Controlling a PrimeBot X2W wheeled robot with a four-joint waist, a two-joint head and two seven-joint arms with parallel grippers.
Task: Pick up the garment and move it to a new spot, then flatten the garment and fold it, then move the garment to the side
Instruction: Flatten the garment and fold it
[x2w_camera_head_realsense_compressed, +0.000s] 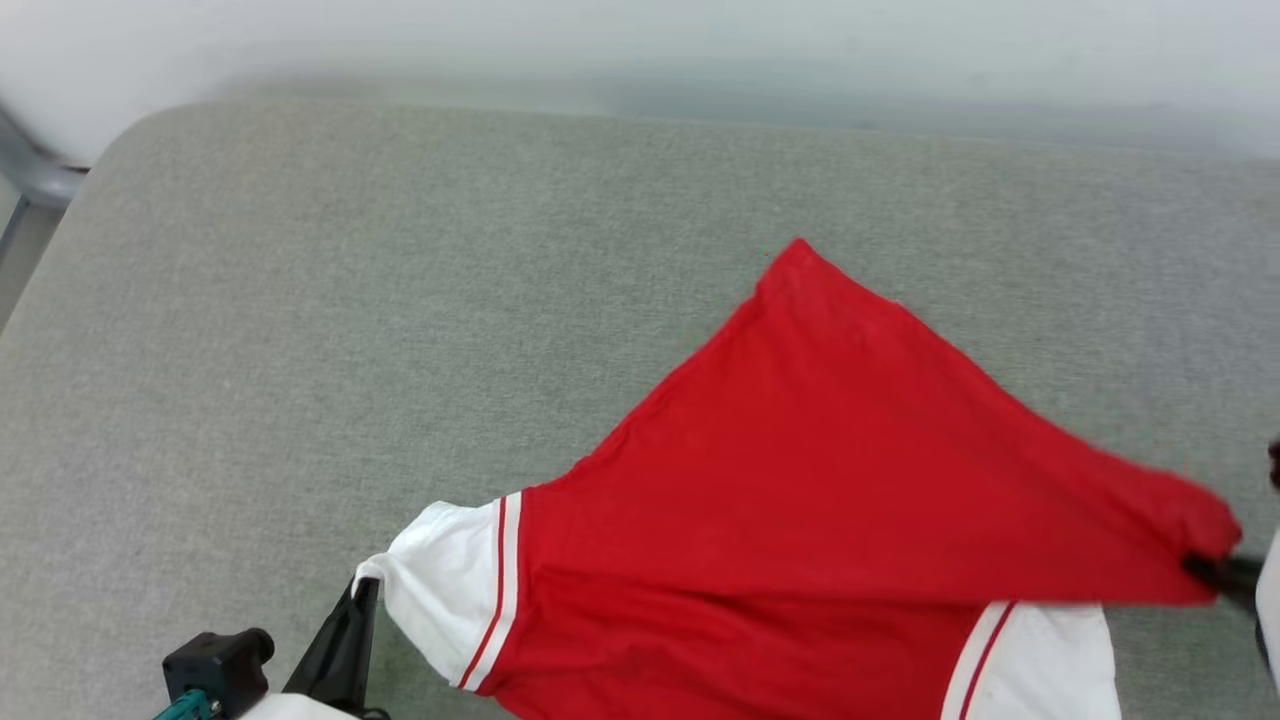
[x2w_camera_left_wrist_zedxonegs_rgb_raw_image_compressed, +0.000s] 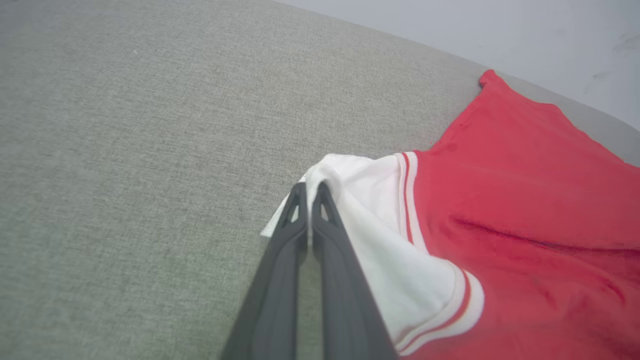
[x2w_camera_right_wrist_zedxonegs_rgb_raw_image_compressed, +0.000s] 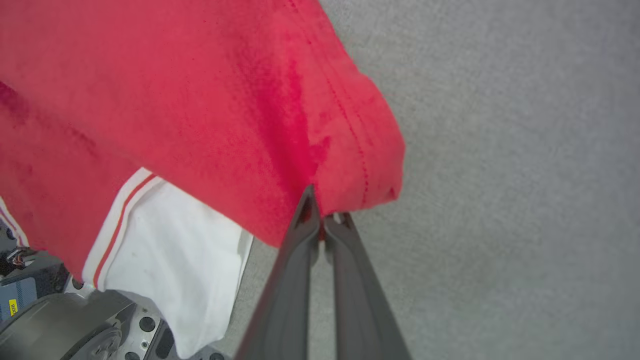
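We are looking at the garment (x2w_camera_head_realsense_compressed: 820, 470), a soft matt knit cloth with a stitched hem, and at the grey padded surface (x2w_camera_head_realsense_compressed: 350, 300) of coarse woven fabric, while the left gripper (x2w_camera_left_wrist_zedxonegs_rgb_raw_image_compressed: 310, 192) and right gripper (x2w_camera_right_wrist_zedxonegs_rgb_raw_image_compressed: 322, 215) are showing smooth, dull dark plastic fingers.

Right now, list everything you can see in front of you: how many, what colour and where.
garment: one, red with two white sleeves with striped trim, stretched between both hands over the near right of the surface, one red corner pointing away
padded surface: one, grey fabric, under the garment
metal tube: one, grey, beyond the surface's far left corner
left hand: one, dark fingers, shut on the edge of the white sleeve on the left
right hand: one, dark fingers, shut on a red hem corner on the right
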